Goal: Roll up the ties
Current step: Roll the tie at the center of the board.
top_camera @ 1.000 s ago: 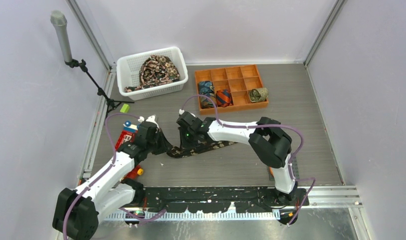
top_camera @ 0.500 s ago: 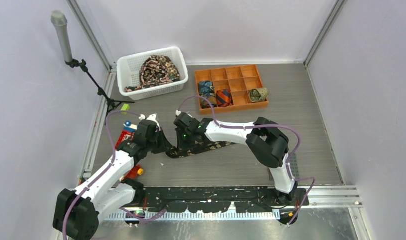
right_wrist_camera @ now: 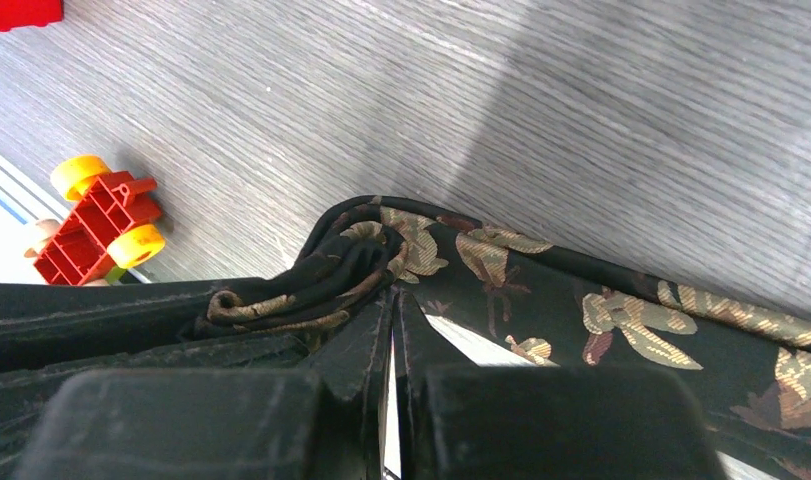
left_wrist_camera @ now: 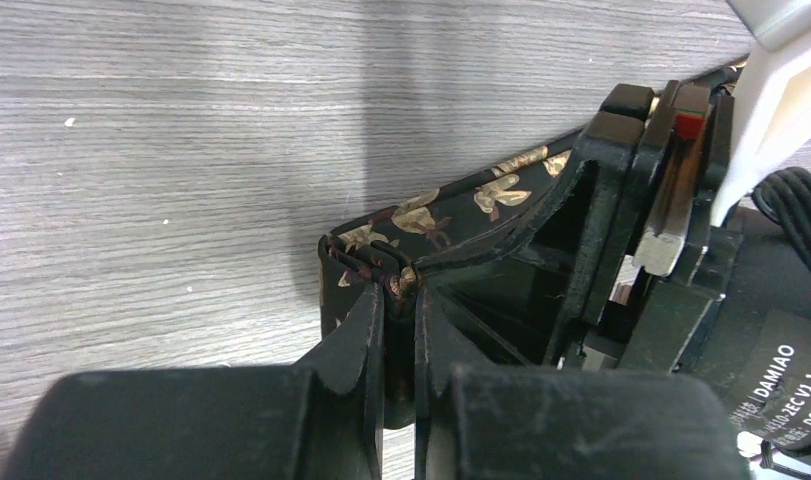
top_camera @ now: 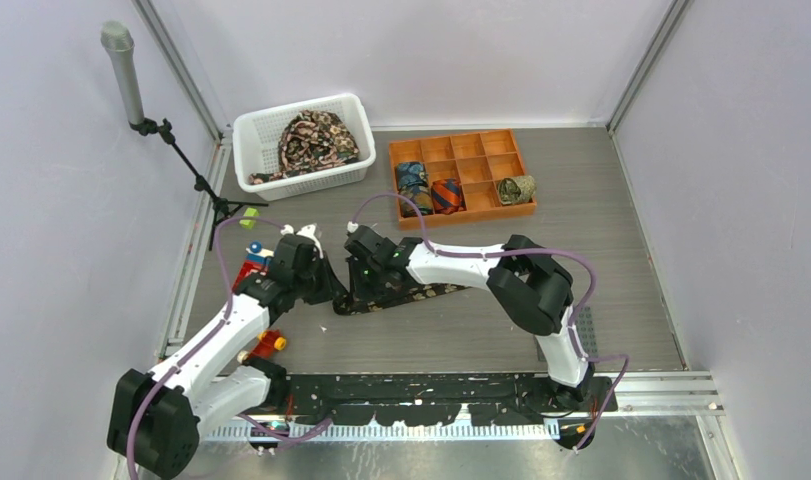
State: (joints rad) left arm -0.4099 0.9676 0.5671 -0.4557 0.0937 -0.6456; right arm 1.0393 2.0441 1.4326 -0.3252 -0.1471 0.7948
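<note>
black silky tie [right_wrist_camera: 601, 310] with tan floral print, lying flat on the grey wood-grain desk [top_camera: 581, 220], one end folded and bunched, left hand [left_wrist_camera: 399, 295] pinched shut on the folded edge, right hand [right_wrist_camera: 393, 295] clamped on the crumpled fabric beside it

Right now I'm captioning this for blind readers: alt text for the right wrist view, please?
The right fingers, shut, pinch the bunched end of a black, tan-flowered tie that trails right over the grey wood-grain table. A red toy with yellow wheels lies far left.
</note>
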